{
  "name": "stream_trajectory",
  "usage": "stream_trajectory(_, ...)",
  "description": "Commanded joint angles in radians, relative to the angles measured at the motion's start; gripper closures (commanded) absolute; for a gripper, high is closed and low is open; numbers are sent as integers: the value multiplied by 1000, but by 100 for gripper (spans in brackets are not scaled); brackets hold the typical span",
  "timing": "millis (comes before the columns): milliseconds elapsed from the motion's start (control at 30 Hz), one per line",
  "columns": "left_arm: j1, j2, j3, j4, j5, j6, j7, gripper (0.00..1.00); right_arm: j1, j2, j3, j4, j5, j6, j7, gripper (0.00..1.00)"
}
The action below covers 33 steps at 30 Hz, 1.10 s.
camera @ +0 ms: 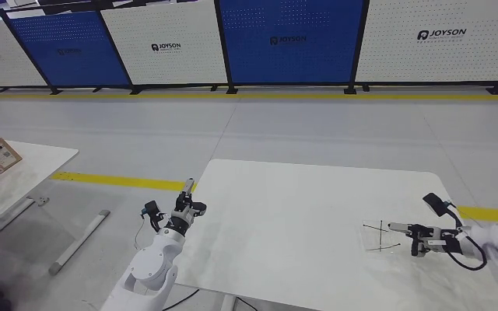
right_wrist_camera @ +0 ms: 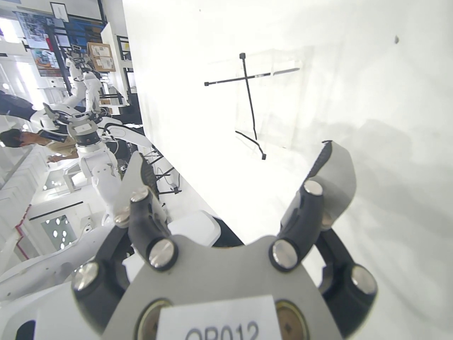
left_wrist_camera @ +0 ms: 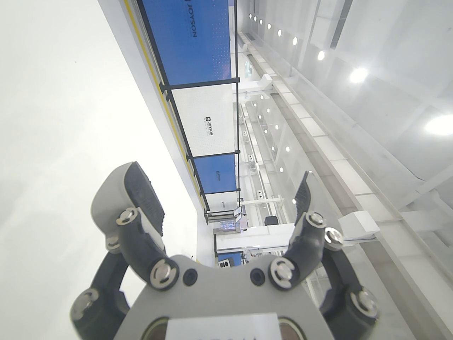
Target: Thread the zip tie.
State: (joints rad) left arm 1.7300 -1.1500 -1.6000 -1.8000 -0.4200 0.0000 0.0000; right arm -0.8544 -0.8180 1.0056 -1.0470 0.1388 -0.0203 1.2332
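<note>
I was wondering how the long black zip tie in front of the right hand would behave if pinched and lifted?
Probably floppy: the zip tie is thin and visibly curves along its length. Likely very light, so a nudge from the right hand may simply skid it sideways. It crosses another tie, which might drag along.

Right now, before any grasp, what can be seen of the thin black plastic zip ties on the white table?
The thin black plastic zip ties lie loose and unthreaded on a clear plastic tray set on the white table. Two cross each other, each with a small square head at one end; a third lies slanted at the tray's edge. Nothing touches them but the tray and each other. The open right gripper sits short of them, empty.
</note>
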Motion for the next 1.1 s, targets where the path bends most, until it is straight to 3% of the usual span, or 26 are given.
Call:
stream_trajectory(0,0,0,0,0,0,0,0,0,0,0,1,0,0,-1,-1,0)
stream_trajectory(433,0,0,0,0,0,0,0,0,-17,9,40,-17,36,14,11,0)
stream_trajectory(467,0,0,0,0,0,0,0,0,-17,10,40,-21,26,27,15,15)
stream_trajectory(533,0,0,0,0,0,0,0,0,-13,10,33,-24,-4,64,24,19)
stream_trajectory(567,0,0,0,0,0,0,0,0,-12,9,28,-25,-17,77,21,40)
stream_trajectory(600,0,0,0,0,0,0,0,0,-12,8,22,-25,-20,85,29,50)
stream_trajectory(733,0,0,0,0,0,0,0,0,-5,3,8,-14,-34,95,33,55)
stream_trajectory(800,0,0,0,0,0,0,0,0,-1,1,6,-8,-40,94,37,64)
stream_trajectory(1067,0,0,0,0,0,0,0,0,3,3,7,-7,-78,108,45,64)
